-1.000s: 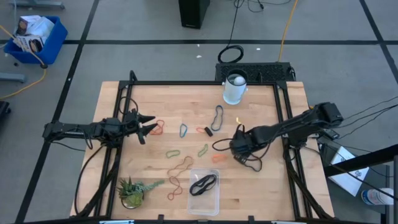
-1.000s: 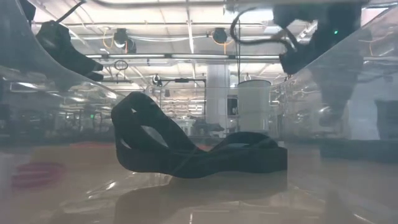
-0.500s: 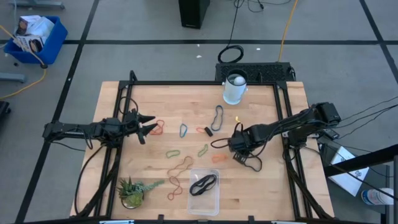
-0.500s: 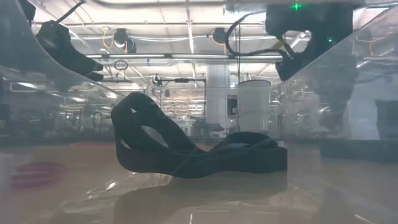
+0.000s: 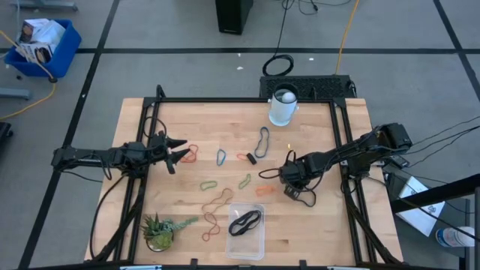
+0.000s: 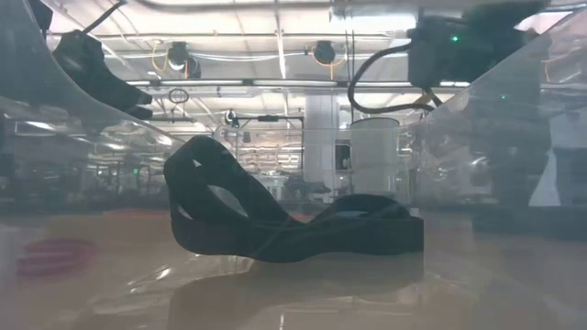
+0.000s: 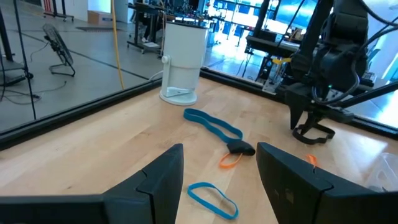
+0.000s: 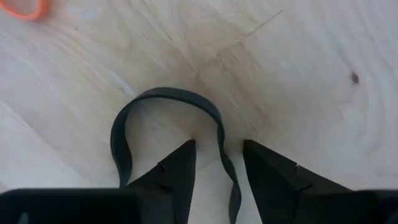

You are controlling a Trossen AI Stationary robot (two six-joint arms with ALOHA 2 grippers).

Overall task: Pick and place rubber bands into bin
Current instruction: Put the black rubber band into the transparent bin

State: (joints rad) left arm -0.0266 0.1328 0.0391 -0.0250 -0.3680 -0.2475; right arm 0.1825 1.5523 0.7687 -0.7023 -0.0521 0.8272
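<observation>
While the right tool point(image 8: 217, 163), fingers parted, straddles a black band point(image 8: 166, 99) at frame centre, it may slip free; the left tool point(image 5: 177, 152) waits spread.

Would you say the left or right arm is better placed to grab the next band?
Right: its gripper straddles a black band on the table. The left gripper hovers open, empty.

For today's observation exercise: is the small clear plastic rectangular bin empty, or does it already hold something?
Not empty. The small clear plastic bin holds one black rubber band, seen from above and lying crumpled on its floor in the low view.
</observation>
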